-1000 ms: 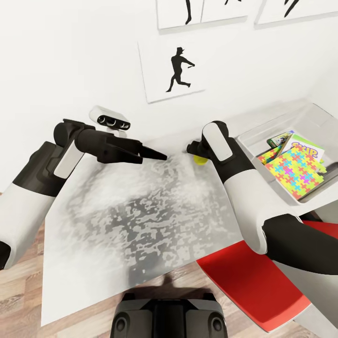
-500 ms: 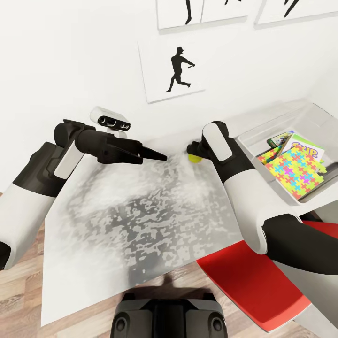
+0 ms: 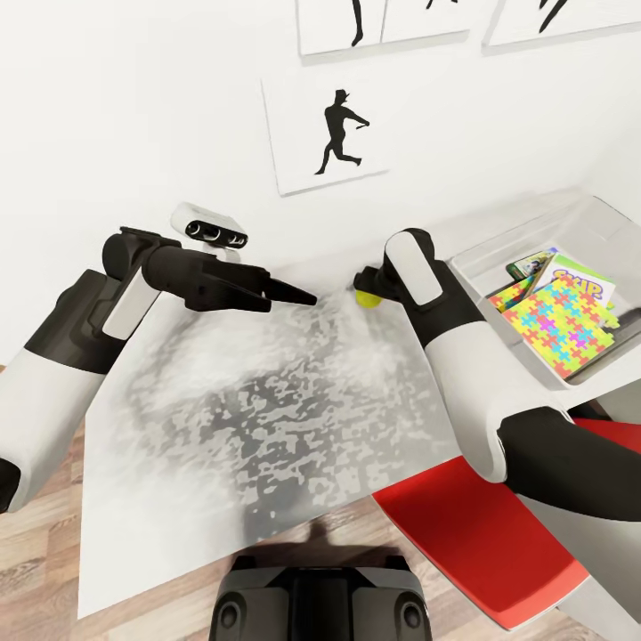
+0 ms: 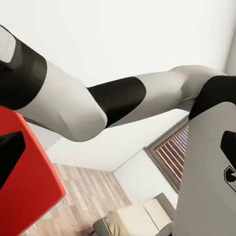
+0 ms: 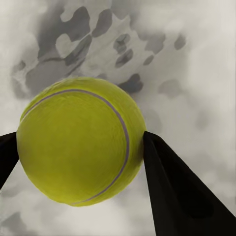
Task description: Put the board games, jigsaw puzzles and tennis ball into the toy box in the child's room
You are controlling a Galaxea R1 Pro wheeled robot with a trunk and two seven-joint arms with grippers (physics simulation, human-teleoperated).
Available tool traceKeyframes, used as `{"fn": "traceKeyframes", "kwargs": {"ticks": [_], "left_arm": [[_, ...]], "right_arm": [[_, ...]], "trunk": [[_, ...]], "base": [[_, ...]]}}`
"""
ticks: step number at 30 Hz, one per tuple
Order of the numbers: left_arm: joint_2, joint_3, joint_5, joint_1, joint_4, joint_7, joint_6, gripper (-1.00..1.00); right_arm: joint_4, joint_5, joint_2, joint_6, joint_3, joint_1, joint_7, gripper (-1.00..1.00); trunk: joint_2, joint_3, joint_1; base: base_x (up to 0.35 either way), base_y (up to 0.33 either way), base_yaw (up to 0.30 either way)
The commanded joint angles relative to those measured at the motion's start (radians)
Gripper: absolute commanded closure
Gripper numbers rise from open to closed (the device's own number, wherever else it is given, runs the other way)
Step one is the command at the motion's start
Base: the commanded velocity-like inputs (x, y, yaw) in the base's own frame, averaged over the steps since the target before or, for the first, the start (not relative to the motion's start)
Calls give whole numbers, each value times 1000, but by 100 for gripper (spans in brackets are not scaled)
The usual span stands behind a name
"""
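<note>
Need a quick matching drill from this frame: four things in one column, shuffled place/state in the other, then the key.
Things:
1. tennis ball
2. jigsaw puzzle
3. left gripper
4. toy box

Places/states:
A. open, holding nothing, above the table
B. between the right gripper fingers
C. on the table's right end, holding games
D. lying on top inside the bin

Pairs: 1-B, 2-D, 3-A, 4-C

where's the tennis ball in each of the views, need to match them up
Head view: tennis ball at centre right, just left of the right arm's wrist, on the table.
Right wrist view: ball large, between the two dark fingers.
Left wrist view: not in it.
Shared landmark: the table's mottled grey top.
</note>
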Motion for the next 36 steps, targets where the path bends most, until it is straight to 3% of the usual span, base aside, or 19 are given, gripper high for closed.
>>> {"fn": "traceKeyframes", "kwargs": {"ticks": [1, 19, 25, 33, 36], "left_arm": [[1, -2, 1, -1, 0, -4, 11, -100], [2, -3, -1, 2, 0, -4, 11, -100], [3, -1, -1, 31, 2, -4, 11, -100], [44, -2, -4, 56, 1, -5, 11, -100], [47, 0, -1, 57, 0, -5, 11, -100]], "right_arm": [[-3, -11, 0, -2, 2, 0, -13, 100], [-39, -2, 0, -4, 11, 10, -16, 100], [-45, -2, 0, -1, 10, 10, -24, 100], [-54, -2, 0, 3, 10, 8, -29, 100], [-87, -3, 0, 3, 10, 7, -29, 100]], "trunk": [[-2, -1, 1], [-2, 14, 1], [-2, 24, 1], [-2, 37, 1], [-2, 42, 1]], "base": [[0, 0, 0], [0, 0, 0], [0, 0, 0], [-74, -19, 0], [-117, -57, 0]]}}
